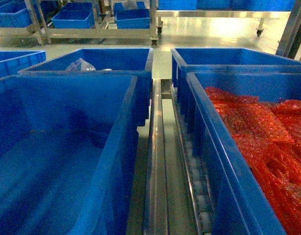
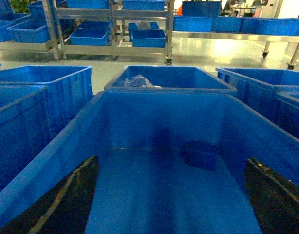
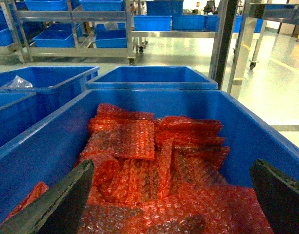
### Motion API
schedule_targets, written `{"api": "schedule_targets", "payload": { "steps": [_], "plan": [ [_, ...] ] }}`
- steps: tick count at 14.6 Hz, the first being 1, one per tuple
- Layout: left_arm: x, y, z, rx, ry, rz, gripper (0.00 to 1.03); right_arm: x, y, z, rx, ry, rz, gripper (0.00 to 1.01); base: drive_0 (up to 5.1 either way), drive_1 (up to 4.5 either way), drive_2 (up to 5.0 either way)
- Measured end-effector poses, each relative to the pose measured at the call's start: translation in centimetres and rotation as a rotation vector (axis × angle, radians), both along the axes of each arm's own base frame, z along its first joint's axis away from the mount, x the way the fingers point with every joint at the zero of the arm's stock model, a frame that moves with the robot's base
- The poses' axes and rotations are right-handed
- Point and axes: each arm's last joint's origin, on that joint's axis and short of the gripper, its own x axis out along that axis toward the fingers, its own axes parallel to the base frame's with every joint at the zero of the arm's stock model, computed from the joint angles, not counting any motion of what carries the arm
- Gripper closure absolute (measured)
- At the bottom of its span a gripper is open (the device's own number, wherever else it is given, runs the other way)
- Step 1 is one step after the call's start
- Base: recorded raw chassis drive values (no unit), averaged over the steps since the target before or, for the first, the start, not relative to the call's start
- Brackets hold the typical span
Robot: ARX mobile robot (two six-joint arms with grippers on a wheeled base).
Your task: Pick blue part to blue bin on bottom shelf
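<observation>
A small dark blue part (image 2: 200,155) lies on the floor of a large blue bin (image 2: 164,114), against its far wall; in the head view it is a dim dark patch (image 1: 97,138) in the left bin (image 1: 127,122). My left gripper (image 2: 171,160) hangs over this bin, open, with nothing between its black fingers (image 2: 66,204). My right gripper (image 3: 171,163) is open over the neighbouring blue bin (image 3: 47,146), which is full of red bubble-wrap bags (image 3: 154,146). The bins stand on the bottom shelf, whose steel rail (image 1: 158,161) and white rollers (image 1: 199,196) show between them. Neither gripper shows in the head view.
Behind the left bin stands another blue bin (image 1: 136,61) holding a clear plastic bag (image 1: 81,64). More blue bins (image 1: 229,56) stand to the left. Across the shiny floor stand steel racks (image 2: 115,48) loaded with blue bins. A steel upright (image 3: 222,44) rises behind the right bin.
</observation>
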Motion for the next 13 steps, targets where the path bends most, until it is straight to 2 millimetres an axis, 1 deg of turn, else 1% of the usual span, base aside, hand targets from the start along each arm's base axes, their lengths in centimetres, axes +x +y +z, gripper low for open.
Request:
{"api": "schedule_targets", "payload": {
  "steps": [1,2,13],
  "plan": [
    [0.00,0.00,0.00,0.000,0.000,0.000,0.04,0.00,0.00,0.00,0.000,0.000,0.000,0.03,0.0,0.00,0.0],
    [0.00,0.00,0.00,0.001,0.000,0.000,0.06,0.00,0.00,0.00,0.000,0.000,0.000,0.03,0.0,0.00,0.0],
    [0.00,0.00,0.00,0.001,0.000,0.000,0.05,0.00,0.00,0.00,0.000,0.000,0.000,0.03,0.0,0.00,0.0]
  ]
}}
